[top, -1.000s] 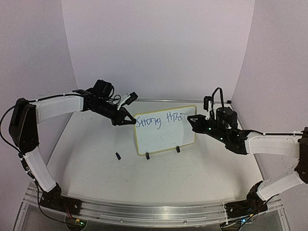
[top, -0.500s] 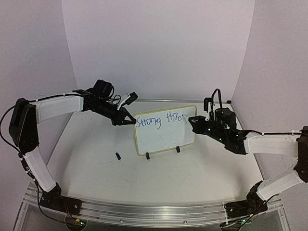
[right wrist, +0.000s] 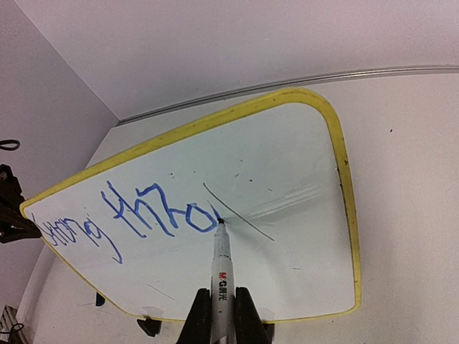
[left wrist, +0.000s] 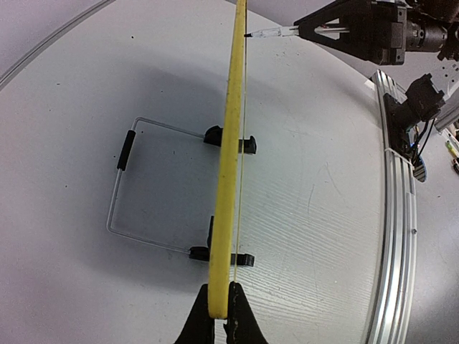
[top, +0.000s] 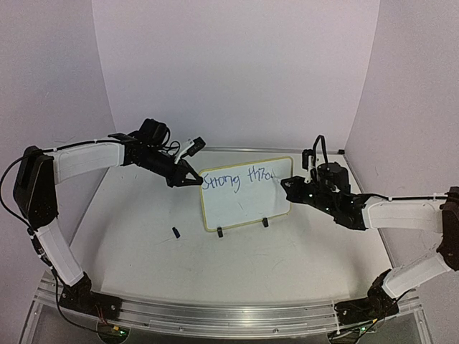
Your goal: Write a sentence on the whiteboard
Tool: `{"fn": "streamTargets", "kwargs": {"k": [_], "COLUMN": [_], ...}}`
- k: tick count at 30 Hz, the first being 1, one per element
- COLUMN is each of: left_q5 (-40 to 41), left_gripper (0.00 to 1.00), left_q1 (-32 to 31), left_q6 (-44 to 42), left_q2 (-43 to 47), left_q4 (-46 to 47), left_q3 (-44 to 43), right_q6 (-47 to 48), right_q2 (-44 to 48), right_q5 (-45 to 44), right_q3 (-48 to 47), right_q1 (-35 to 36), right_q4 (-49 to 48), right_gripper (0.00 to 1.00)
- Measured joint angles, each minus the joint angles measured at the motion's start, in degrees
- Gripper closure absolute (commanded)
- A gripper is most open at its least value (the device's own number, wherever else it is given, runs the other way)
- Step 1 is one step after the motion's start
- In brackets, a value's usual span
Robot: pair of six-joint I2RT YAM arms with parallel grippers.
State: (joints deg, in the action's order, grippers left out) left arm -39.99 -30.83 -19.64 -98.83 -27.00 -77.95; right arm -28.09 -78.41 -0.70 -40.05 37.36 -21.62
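Pinching the yellow-framed, blue-lettered whiteboard (top: 244, 201) is my left gripper (top: 195, 180); my right gripper (top: 287, 180) clamps a marker (right wrist: 221, 269). The left wrist view alone shows its wire stand (left wrist: 125, 149).

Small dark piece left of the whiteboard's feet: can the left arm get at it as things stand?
Probably not yet. The left gripper is shut on the whiteboard's yellow edge, so it would have to let go first. The small dark piece itself lies uncovered.
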Motion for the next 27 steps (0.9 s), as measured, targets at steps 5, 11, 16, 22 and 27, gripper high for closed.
{"fn": "streamTargets", "kwargs": {"k": [5, 11, 16, 22, 27], "left_q5": [0.0, 0.0, 0.0, 0.0, 0.0], "left_gripper": [1.0, 1.0, 1.0, 1.0, 1.0], "left_q1": [0.0, 0.0, 0.0, 0.0, 0.0], "left_q6": [0.0, 0.0, 0.0, 0.0, 0.0], "left_q2": [0.0, 0.0, 0.0, 0.0, 0.0], "left_q4": [0.0, 0.0, 0.0, 0.0, 0.0], "left_q3": [0.0, 0.0, 0.0, 0.0, 0.0], "right_q6": [0.0, 0.3, 1.1, 1.9, 2.4], "right_q2": [0.0, 0.1, 0.2, 0.3, 1.1], "right_q5": [-0.7, -2.0, -2.8, -3.4, -4.1], "right_q3": [0.0, 0.0, -0.2, -1.4, -1.9], "right_q1": [0.0, 0.0, 0.0, 0.0, 0.0], "right_q4": [0.5, 1.7, 2.4, 3.0, 2.8], "right_gripper": [1.0, 1.0, 1.0, 1.0, 1.0]}}
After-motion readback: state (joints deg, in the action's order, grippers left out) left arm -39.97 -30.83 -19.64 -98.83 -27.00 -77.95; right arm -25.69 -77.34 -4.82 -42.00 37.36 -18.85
